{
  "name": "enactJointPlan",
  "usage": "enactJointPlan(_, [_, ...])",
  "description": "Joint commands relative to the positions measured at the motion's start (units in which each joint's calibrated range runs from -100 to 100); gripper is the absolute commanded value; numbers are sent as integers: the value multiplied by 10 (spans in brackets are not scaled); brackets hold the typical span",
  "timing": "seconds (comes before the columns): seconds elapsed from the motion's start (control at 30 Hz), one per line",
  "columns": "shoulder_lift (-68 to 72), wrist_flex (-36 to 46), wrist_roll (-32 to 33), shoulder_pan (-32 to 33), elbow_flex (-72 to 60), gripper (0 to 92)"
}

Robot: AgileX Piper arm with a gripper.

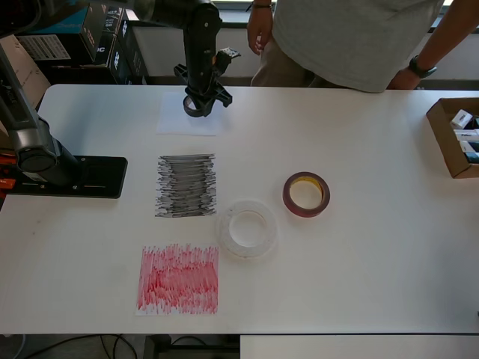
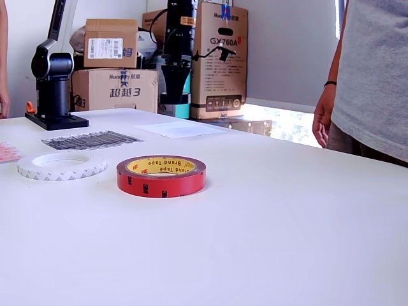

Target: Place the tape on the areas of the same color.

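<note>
My gripper (image 1: 199, 103) hangs above the plain white sheet (image 1: 174, 123) at the far side of the table, shut on the small black tape roll (image 1: 196, 109). In the exterior view the gripper (image 2: 173, 95) holds the roll (image 2: 173, 99) clear above the sheet (image 2: 182, 129). The dark-red roll (image 1: 289, 196) (image 2: 160, 182) lies flat right of centre in the overhead view. The translucent white roll (image 1: 227, 229) (image 2: 38, 171) lies beside it, near the black scribbled patch (image 1: 185, 185) (image 2: 92, 139). The red scribbled patch (image 1: 178, 279) (image 2: 6, 152) is at the near edge.
The arm's black base (image 1: 67, 176) sits at the overhead view's left. An open cardboard box (image 1: 447, 142) stands at the right edge. A person (image 1: 352, 37) stands at the far edge. Cartons (image 2: 115, 89) are stacked behind the table.
</note>
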Motion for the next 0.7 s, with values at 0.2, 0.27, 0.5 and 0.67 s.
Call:
enactJointPlan(0.2, [8,4,-1,33,-1,1])
enactJointPlan(0.27, [8,4,-1,41,-1,1])
enactJointPlan(0.5, [6,4,-2,44,2,1])
enactJointPlan(0.67, [7,4,-3,36,18,1])
